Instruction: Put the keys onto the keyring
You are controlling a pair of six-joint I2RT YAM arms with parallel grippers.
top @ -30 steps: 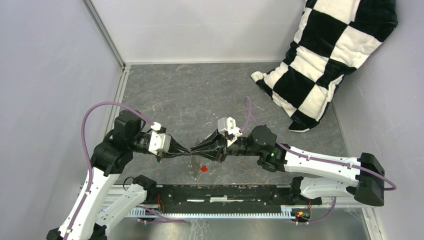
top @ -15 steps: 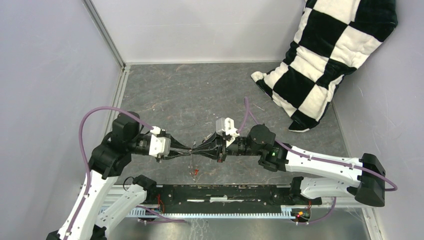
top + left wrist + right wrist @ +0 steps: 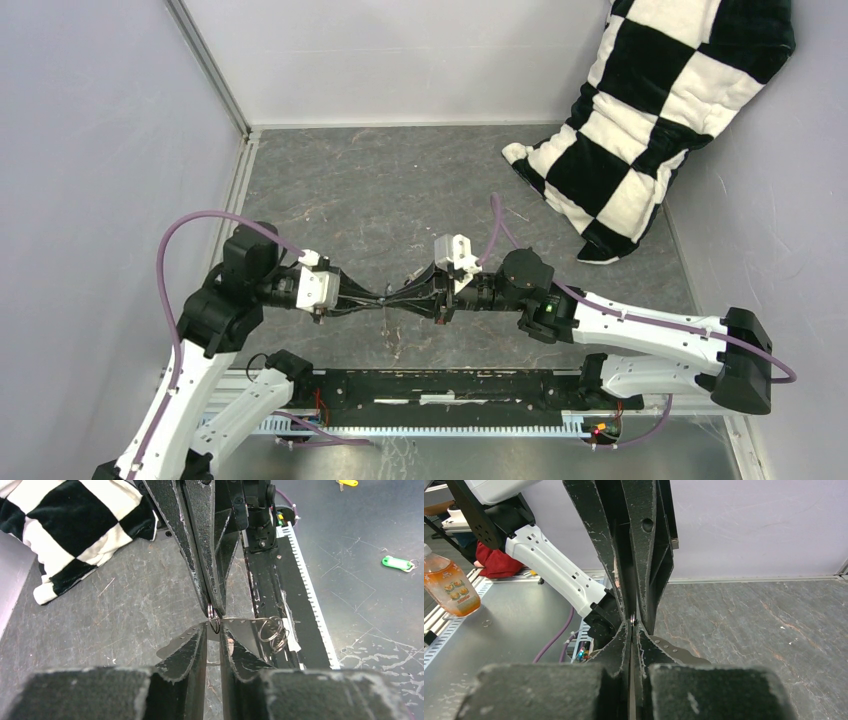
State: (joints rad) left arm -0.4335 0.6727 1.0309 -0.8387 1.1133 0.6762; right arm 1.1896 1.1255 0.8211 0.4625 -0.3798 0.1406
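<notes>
The right gripper [image 3: 631, 625] was clamped on the keyring [image 3: 245, 630], pinching its thin wire at the very fingertips. The left gripper [image 3: 214, 628] met it tip to tip, its fingers [image 3: 192, 646] a narrow slit apart with the wire in the gap. Whether they touched the wire could not be told. The rest of the keyring hung just below both tips, with a bunch of small loops [image 3: 274, 629] to one side. One keyring showed at the fingertips. Well beyond the fingers lay one green tag [image 3: 397, 563] and one yellow tag [image 3: 347, 482].
</notes>
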